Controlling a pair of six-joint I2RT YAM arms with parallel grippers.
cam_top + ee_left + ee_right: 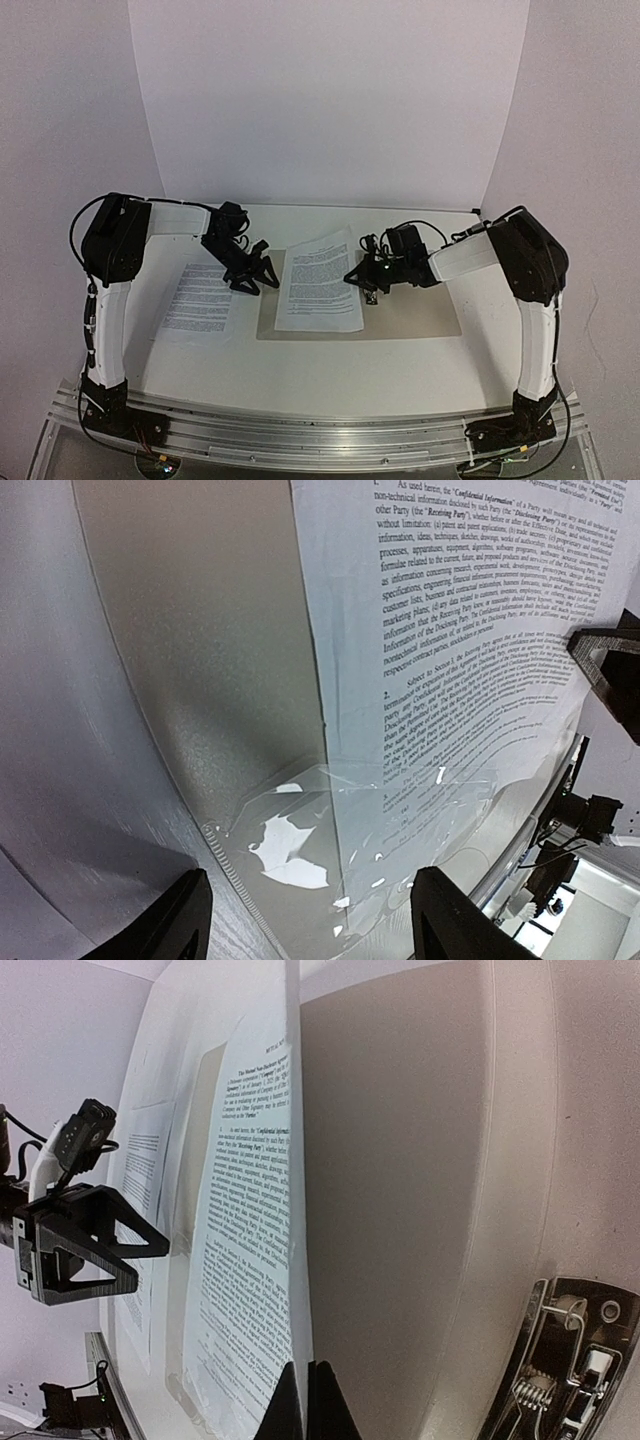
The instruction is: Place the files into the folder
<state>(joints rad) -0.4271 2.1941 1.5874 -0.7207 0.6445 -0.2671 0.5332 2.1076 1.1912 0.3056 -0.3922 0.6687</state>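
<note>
The beige folder (415,310) lies open and flat in the middle of the table. One printed file (320,285) rests on its left half, the sheet's right edge raised a little. My right gripper (367,280) is shut on that edge; in the right wrist view the fingertips (305,1405) pinch the file (245,1260) over the folder (400,1190). A second file (200,300) lies on the table to the left. My left gripper (250,277) hangs open over the folder's left edge, its fingers (170,920) apart with nothing between them.
The folder's metal clip (560,1360) sits at its inner right. A clear plastic corner pocket (300,830) lies on the folder (200,630) below the left gripper. White walls close in the back and sides.
</note>
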